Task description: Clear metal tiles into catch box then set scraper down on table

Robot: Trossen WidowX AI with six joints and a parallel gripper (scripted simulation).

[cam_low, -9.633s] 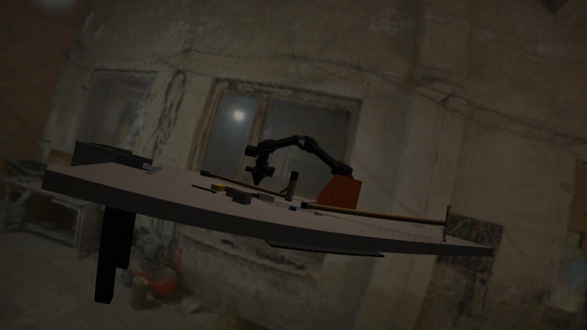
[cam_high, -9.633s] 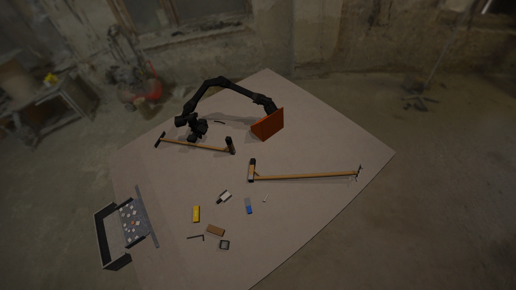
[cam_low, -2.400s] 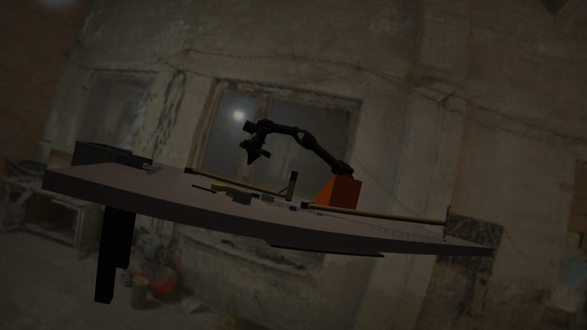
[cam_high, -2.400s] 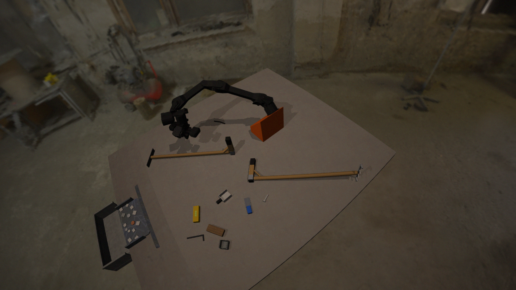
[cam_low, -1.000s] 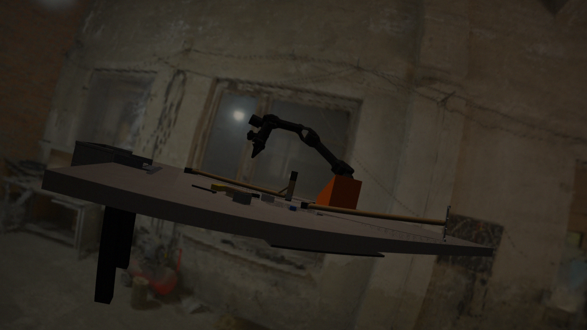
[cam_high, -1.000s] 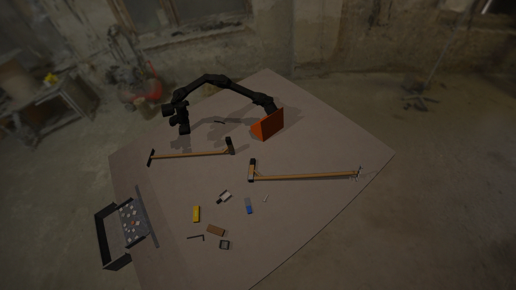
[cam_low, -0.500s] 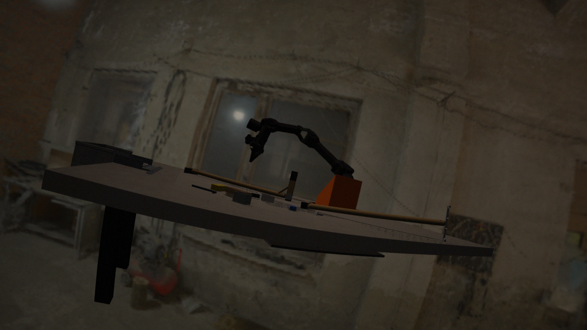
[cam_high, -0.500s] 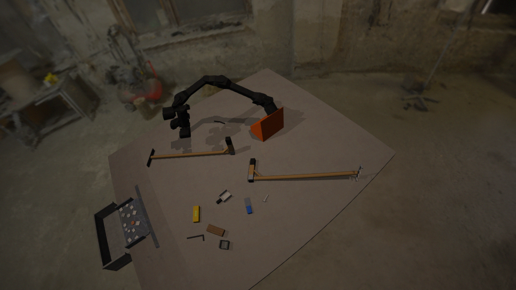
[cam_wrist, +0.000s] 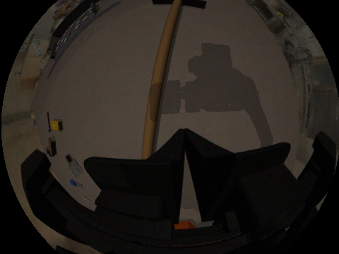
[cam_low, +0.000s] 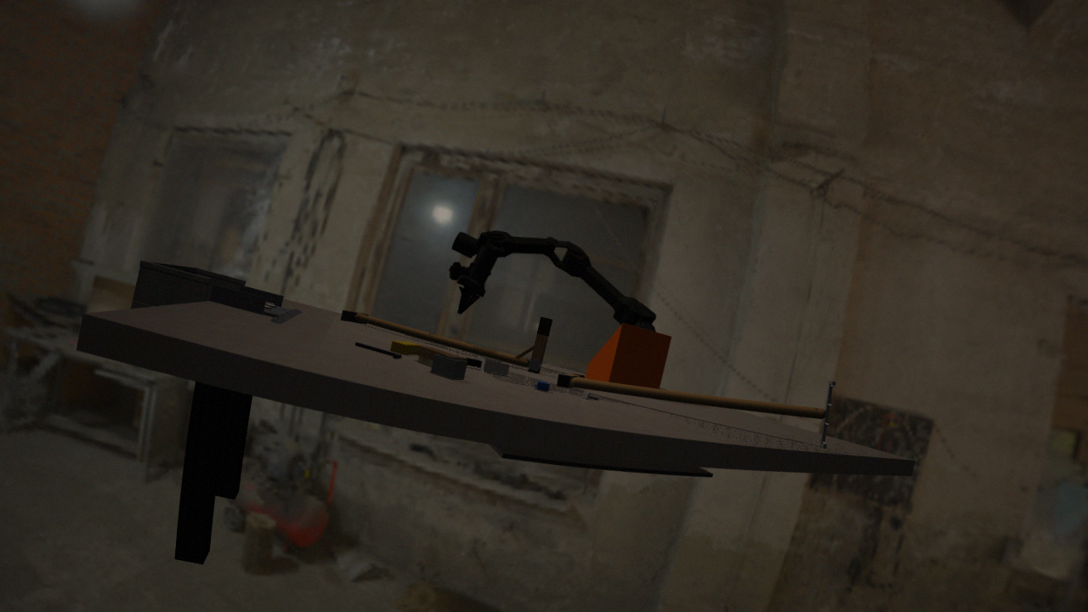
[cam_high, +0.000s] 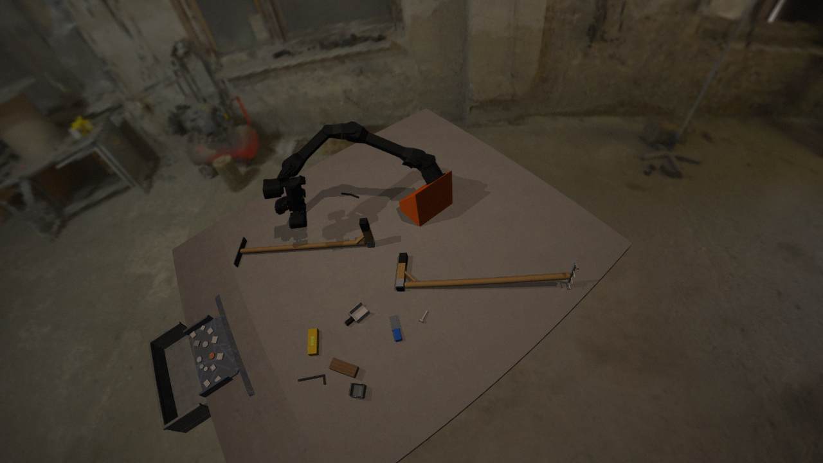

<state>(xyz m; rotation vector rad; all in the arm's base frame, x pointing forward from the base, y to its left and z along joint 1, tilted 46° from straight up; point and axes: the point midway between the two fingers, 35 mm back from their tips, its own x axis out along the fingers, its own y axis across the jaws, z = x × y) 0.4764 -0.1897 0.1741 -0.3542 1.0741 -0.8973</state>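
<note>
My gripper (cam_high: 298, 222) (cam_low: 462, 308) (cam_wrist: 183, 132) is shut and empty, raised above the table beside the long scraper's pole. The long scraper (cam_high: 305, 247) (cam_low: 441, 337) (cam_wrist: 161, 70) lies on the table, with a wooden pole, a flat black blade (cam_high: 240, 252) at its left end and an upright grip block (cam_high: 366, 232) (cam_low: 540, 343) at the other. The steel bench plate (cam_high: 227, 361) at the left table edge carries several pale square and round tiles (cam_high: 214, 339) and one orange disc (cam_high: 211, 355). The dark catch box (cam_high: 161, 384) (cam_low: 171, 287) adjoins its far side; no tiles are visible in it.
A wooden-poled rake (cam_high: 488, 281) (cam_low: 699, 399) lies on the right. Nearer the front are a yellow box (cam_high: 312, 341) (cam_wrist: 56, 125), a wooden block (cam_high: 344, 367), a small dark tray (cam_high: 357, 391), a hex key (cam_high: 311, 378), a blue-handled tool (cam_high: 397, 334) and a bolt (cam_high: 423, 316).
</note>
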